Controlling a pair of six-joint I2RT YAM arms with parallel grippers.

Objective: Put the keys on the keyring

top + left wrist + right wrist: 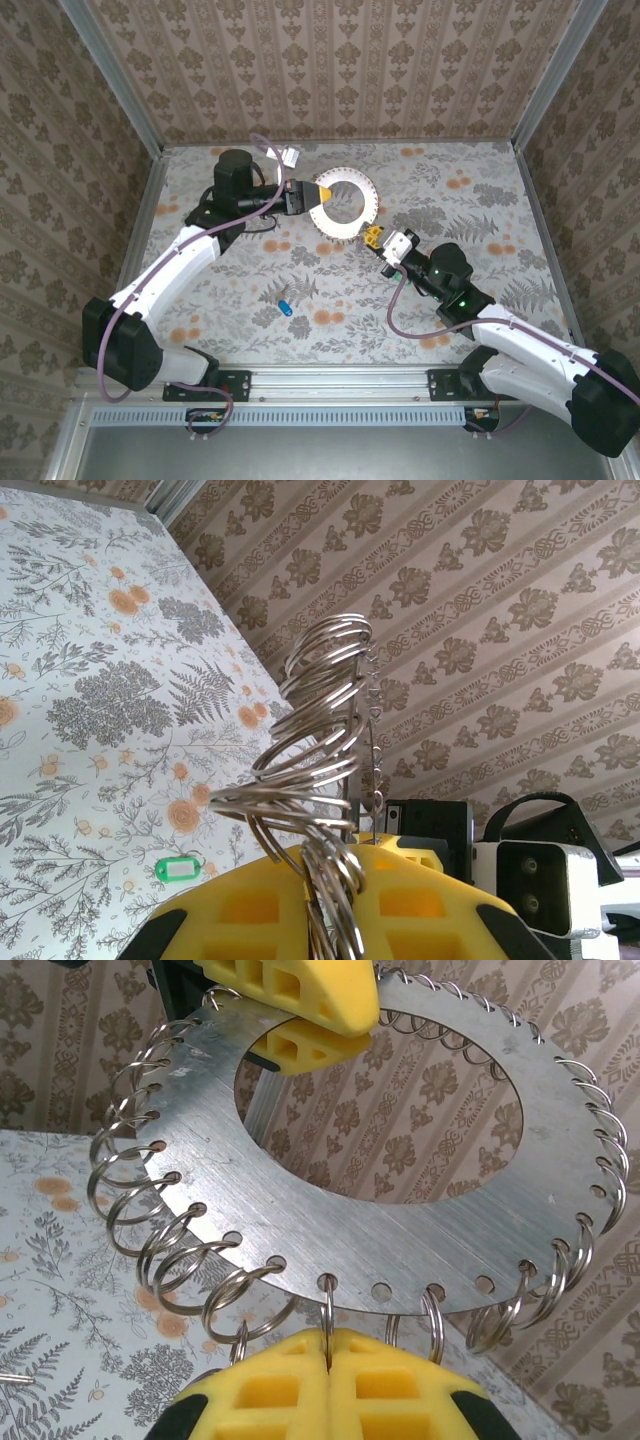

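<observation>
From above, the keyring, a large flat silvery metal plate ring with small wire split rings hooked through holes along its rim, hangs over the floral table. The left gripper clamps its left edge and the right gripper meets its near-right edge. A small blue-headed key lies well apart on the table, nearer the bases.

The left wrist view shows the plate edge-on, rising from between closed yellow fingers. A green key tag lies on the table below.

In the right wrist view, the right gripper's pads are pressed together on one split ring (the wire runs straight into the seam).

Risks, as I judge them: that thin wire could slip out of the pads, or a pull could twist the plate in the left gripper's hold. Neither gripper carries a key.
</observation>
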